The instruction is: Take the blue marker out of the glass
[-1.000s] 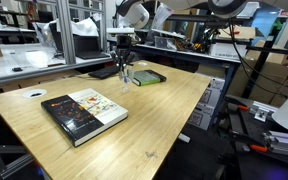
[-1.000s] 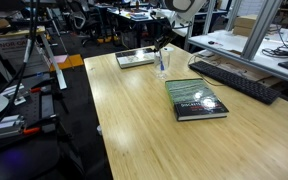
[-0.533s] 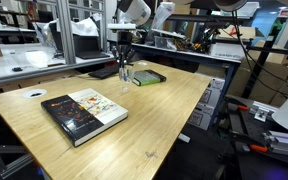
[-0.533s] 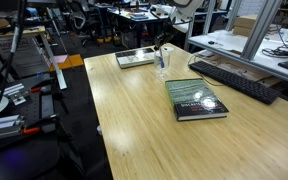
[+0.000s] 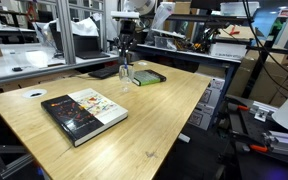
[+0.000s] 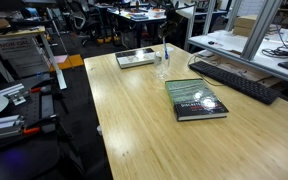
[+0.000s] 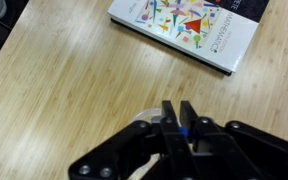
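1. Wrist view: the gripper (image 7: 177, 108) is pinched narrow on the blue marker (image 7: 187, 131), with a bit of blue peeking out between the fingers.
2. It hangs right above the glass (image 5: 125, 78), which stands upright on the wooden table (image 5: 174, 110) just beside the green book (image 5: 149, 77).
3. Can't tell if the marker's lower end is clear of the rim, too tiny.
4. The colourful book (image 5: 84, 112) lies well apart from the glass.

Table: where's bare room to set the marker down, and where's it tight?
Free: the wide stretch of table beside the large book, down to the near corner. Also free is the strip between that book and the glass. Tight: the far end, where glass, green book and gripper cluster.
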